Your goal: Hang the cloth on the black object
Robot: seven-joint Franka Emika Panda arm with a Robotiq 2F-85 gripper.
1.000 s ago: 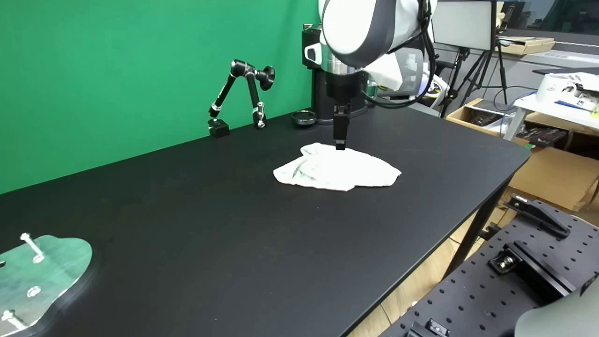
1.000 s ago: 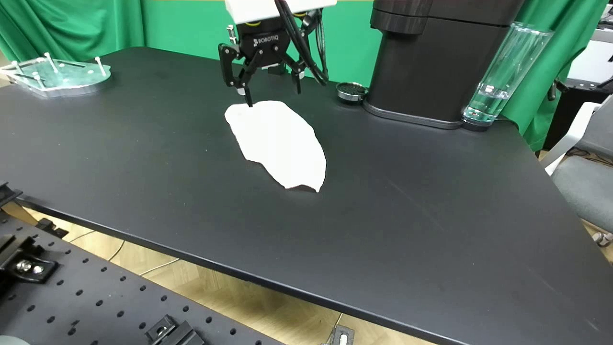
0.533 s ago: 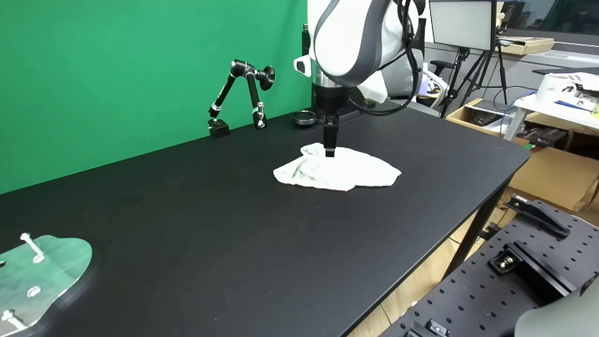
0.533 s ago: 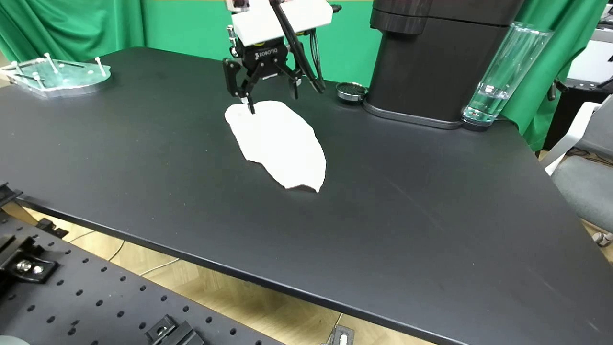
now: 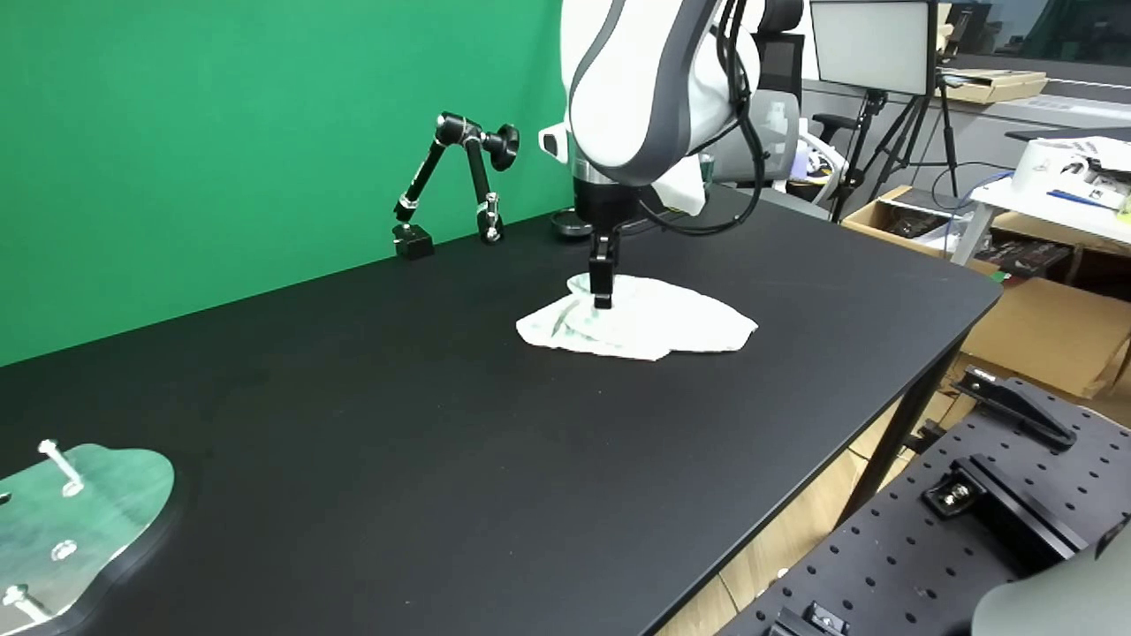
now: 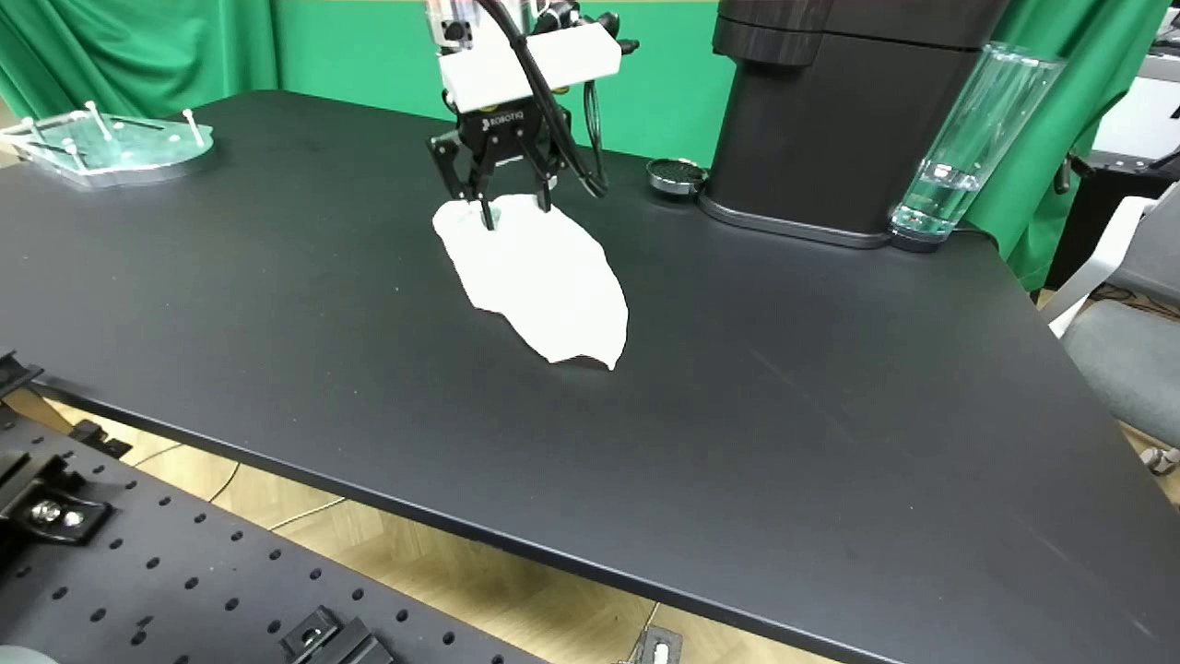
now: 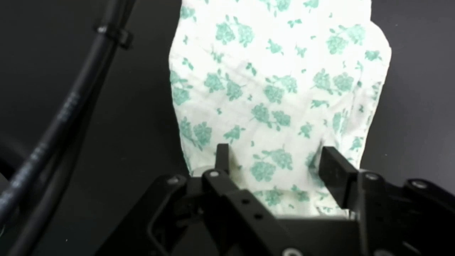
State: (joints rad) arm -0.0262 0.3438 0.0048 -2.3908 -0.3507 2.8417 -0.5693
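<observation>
The cloth, white with green flowers, lies crumpled on the black table. It shows in both exterior views [image 5: 680,318] [image 6: 553,286] and fills the middle of the wrist view [image 7: 270,81]. A black jointed arm stand [image 5: 452,130] with a knob stands at the back by the green wall; I do not make it out in the other views. My gripper [image 5: 603,302] points down over the cloth's back part, also seen in an exterior view [image 6: 516,219]. In the wrist view the gripper [image 7: 275,153] is open, its fingers apart with cloth below and between them. Fingertip contact is unclear.
A tall black machine [image 6: 848,138] with a clear water tank [image 6: 968,148] stands right of the gripper. A round metal item [image 6: 678,176] sits beside it. A green plate with white pegs [image 5: 115,486] is at the table's other end. A perforated board [image 5: 884,548] lies beyond the edge.
My gripper has come down onto the cloth area and moved left in an exterior view. The gap between its fingertips looks narrower. The cloth has not visibly moved.
</observation>
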